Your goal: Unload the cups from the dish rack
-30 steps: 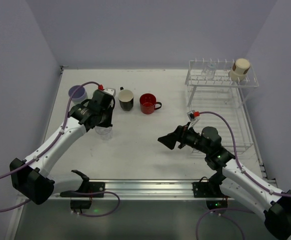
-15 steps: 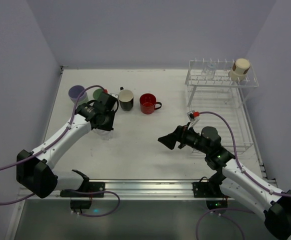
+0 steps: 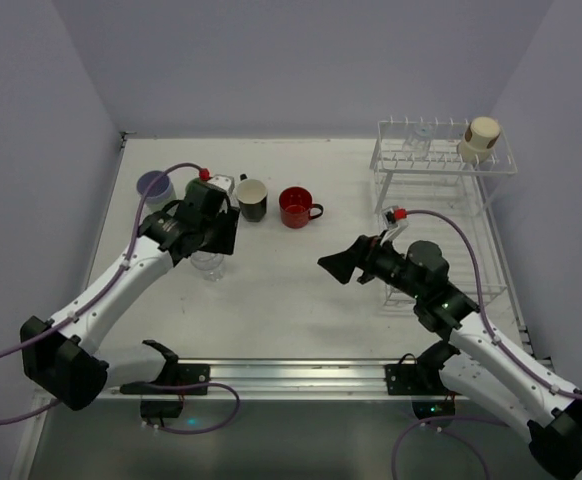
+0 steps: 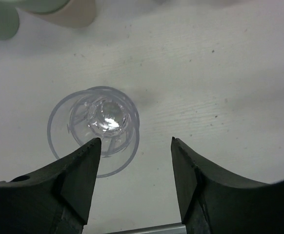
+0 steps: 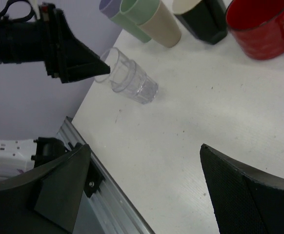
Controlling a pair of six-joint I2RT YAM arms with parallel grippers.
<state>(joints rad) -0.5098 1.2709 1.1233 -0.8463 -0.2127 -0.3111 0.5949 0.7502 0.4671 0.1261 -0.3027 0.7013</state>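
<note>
- My left gripper (image 4: 135,141) hangs over the clear glass (image 4: 93,129) with its jaws apart. The glass stands upright on its own base in the left half of the worktop (image 3: 301,300), on the near side of the row of unloaded cups.
- From my right wrist, one left fingertip sits right at the glass rim. I cannot tell whether it touches, so I judge the step in hand to be letting go and getting clear.
- To do that well, I should spread a little wider before rising. Then I should lift straight up, not sideways, so that the near finger cannot hook the rim and tip a light glass.
- I should also keep my retreat away from the far-left corner. There the lavender tumbler (image 3: 154,185), green tumbler (image 5: 142,14) and beige tumbler (image 5: 164,24) stand close together, with the black mug (image 3: 252,200) and red mug (image 3: 296,207) next along toward the middle.
- My right gripper (image 3: 341,265) is spread wide and holds nothing. It hovers over the middle of the worktop, pointing toward the glass.
- The dish rack (image 3: 441,165) stands by the far-right corner. A second beige tumbler (image 3: 481,138) rests on its top tier at the right end, and what looks like a small clear glass (image 3: 423,135) sits left of it, though that is hard to make out.
- In my judgement the rack is nearly emptied, and my right arm is the better placed to take those last pieces.
</note>
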